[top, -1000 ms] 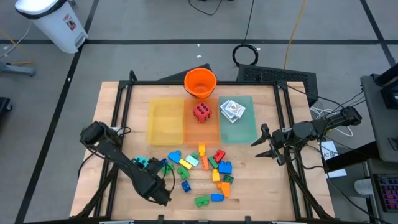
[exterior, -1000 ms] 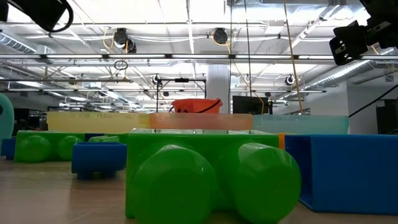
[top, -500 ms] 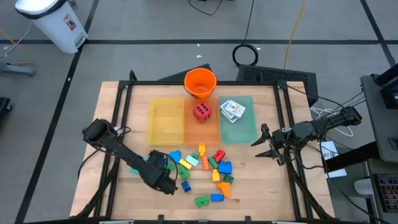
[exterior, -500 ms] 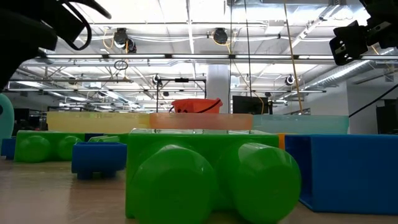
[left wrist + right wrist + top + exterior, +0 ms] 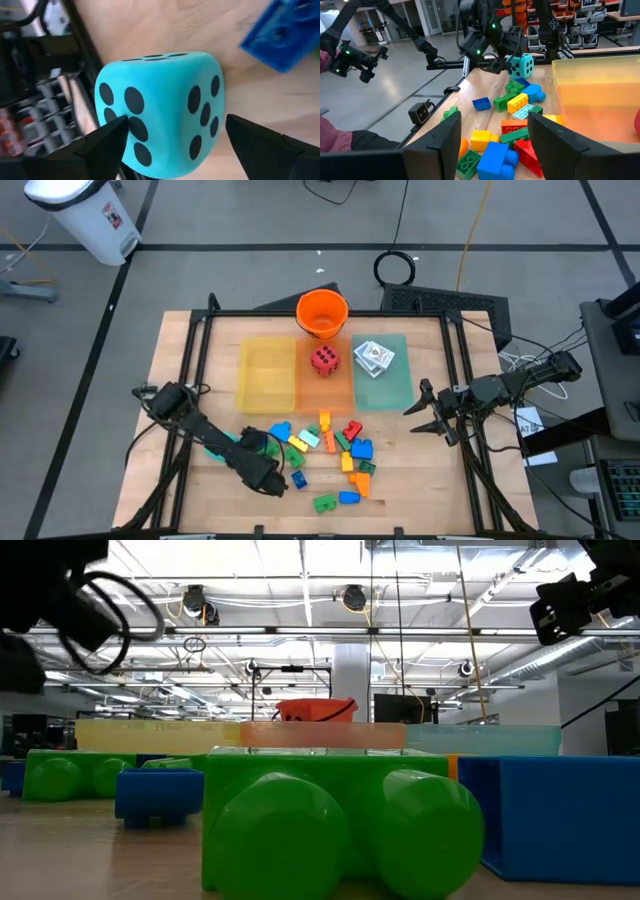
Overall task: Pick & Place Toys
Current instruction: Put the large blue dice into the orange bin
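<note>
The left tool (image 5: 172, 145) has moved in from the near edge toward the pile of bricks (image 5: 330, 448). Its fingers are now open on either side of the teal die (image 5: 160, 110), which sits on the wood surface (image 5: 400, 480) left of the pile. A grab looks close. The right tool (image 5: 428, 412) waits half open at the right side.

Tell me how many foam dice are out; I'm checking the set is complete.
2. The red foam die sits on the orange translucent tray. The teal foam die lies on the wooden table between the left hand's open fingers.
</note>
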`<state>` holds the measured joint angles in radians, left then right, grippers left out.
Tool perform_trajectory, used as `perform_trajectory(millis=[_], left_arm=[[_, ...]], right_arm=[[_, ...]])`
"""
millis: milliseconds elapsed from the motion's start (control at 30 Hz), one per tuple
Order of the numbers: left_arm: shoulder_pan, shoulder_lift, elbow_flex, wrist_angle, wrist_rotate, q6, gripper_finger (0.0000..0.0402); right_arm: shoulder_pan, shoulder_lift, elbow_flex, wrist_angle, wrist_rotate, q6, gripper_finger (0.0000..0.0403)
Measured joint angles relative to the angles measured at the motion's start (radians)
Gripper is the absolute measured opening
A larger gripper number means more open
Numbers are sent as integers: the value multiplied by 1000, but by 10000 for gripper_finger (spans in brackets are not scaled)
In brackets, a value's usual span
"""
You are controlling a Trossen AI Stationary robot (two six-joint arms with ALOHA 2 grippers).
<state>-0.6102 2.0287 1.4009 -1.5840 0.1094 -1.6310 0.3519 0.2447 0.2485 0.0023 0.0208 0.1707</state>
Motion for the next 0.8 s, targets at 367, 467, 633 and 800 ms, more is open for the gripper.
perform_trajectory(millis=[367, 467, 633, 800], left_arm=[[-2, 45, -11, -10, 68, 31, 245], [-2, 45, -11, -8, 70, 24, 192], [-2, 45, -10, -8, 70, 10, 148], [-2, 45, -10, -8, 70, 6, 148]], right_arm=[[0, 0, 0, -1, 0, 0, 196], [0, 0, 0, -2, 0, 0, 196], [0, 0, 0, -2, 0, 0, 196], [0, 0, 0, -2, 0, 0, 196]])
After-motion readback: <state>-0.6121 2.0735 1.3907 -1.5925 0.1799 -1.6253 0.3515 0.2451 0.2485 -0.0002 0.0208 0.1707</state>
